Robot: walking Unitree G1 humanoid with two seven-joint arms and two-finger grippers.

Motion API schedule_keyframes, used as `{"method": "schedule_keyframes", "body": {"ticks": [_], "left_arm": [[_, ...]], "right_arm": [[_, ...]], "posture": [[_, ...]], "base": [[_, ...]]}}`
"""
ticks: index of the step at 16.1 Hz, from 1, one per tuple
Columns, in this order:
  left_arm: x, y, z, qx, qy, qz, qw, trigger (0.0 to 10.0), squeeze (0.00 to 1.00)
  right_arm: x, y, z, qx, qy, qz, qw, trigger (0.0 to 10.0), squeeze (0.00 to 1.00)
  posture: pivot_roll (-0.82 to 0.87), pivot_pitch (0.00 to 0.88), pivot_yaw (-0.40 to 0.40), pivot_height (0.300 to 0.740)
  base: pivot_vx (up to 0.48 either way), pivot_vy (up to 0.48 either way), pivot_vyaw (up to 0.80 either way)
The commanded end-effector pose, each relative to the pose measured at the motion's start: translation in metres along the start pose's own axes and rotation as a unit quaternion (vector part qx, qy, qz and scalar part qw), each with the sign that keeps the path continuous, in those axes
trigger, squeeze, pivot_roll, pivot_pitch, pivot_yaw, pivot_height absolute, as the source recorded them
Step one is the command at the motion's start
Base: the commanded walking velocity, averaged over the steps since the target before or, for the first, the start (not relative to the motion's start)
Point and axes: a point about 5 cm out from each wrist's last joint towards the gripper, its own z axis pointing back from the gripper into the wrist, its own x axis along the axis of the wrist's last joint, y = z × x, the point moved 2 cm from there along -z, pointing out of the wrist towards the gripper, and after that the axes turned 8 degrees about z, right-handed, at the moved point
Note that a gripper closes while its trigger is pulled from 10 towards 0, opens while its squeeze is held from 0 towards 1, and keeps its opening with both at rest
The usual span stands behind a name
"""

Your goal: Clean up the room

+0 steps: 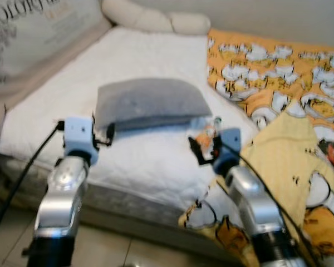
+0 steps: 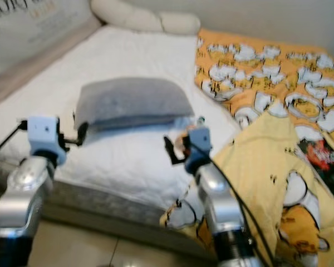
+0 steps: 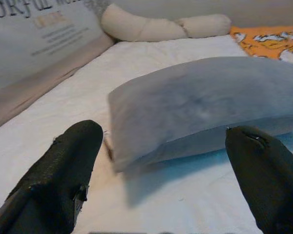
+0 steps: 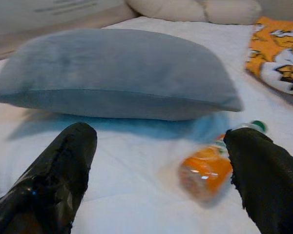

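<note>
Both grippers are up over the bed, and the right gripper [image 4: 158,165] has its two black fingers spread wide, nothing between them. Just ahead of it, close by the tip of one finger [image 4: 263,175], lies a small orange plastic bottle with a green cap [image 4: 207,170], flat on its side on the white quilted mattress [image 1: 150,150]. Its long axis runs away from the gripper and a little to one side, the base nearest the gripper and the green cap pointing off toward the orange cartoon-print blanket [image 1: 278,72]. The bottle looks blurred, so the label is unreadable.

Left gripper [image 3: 163,170] is open too, fingers wide apart and empty, hovering low over the mattress. Right in front of it sits a soft grey rectangular pillow [image 1: 147,103], its near corner just beyond the finger [image 3: 63,170] on one side. The pillow lies lengthwise across both grippers, reaching from the left one to just beyond the bottle ahead of the right one.

Further past the pillow, at the head of the bed, a long cream bolster cushion [image 1: 156,19] lies across. Beside the right arm, a pale yellow blanket [image 1: 289,161] is bunched over the bed's edge.
</note>
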Motion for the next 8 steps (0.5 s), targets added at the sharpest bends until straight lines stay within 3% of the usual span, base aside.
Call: {"method": "schedule_keyframes", "body": {"ticks": [1, 8], "left_arm": [[0.0013, -0.0089, -0.001, -0.016, -0.002, -0.002, 1.0, 10.0, 0.0], [0.0007, -0.0095, -0.001, -0.019, 0.0, -0.003, 1.0, 10.0, 0.0]], "right_arm": [[-0.0018, -0.0102, 0.0018, -0.018, 0.005, 0.002, 1.0, 10.0, 0.0], [-0.0027, -0.0106, 0.0017, -0.021, 0.008, 0.003, 1.0, 10.0, 0.0]], "posture": [[-0.02, 0.0, -0.024, 0.74], [-0.02, 0.0, -0.022, 0.74]], "base": [[0.292, 0.0, 0.0], [0.293, 0.0, 0.0]]}}
